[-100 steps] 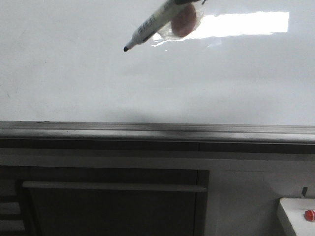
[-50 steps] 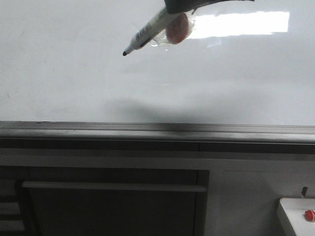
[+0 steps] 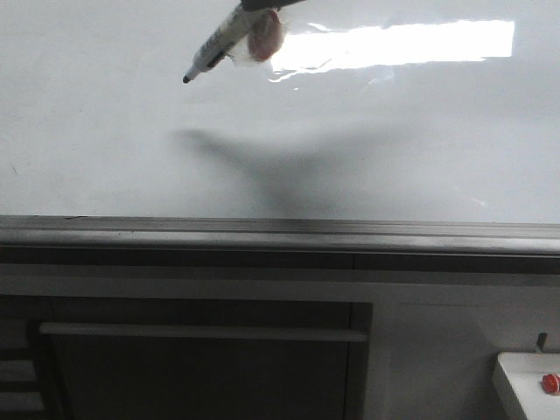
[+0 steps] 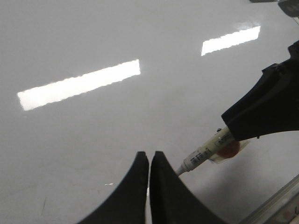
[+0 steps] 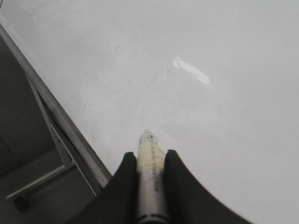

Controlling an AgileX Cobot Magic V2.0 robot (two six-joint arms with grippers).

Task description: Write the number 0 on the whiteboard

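The whiteboard fills the upper front view, glossy and white. The number 0 is out of view. A white marker slants down to the left from the top edge, its black tip bare and apart from its shadow on the board. My right gripper is shut on the marker, which sticks out past the fingertips. In the left wrist view the marker emerges from the right arm's black fingers. My left gripper hovers over the board, shut with nothing in it.
A reddish round piece under clear tape clings to the marker. A grey metal ledge runs along the board's near edge, with a dark frame below. A small white tray with a red knob sits at the lower right.
The marker has moved left and slightly farther up the board with the right gripper. Its shadow on the board has grown darker and wider.
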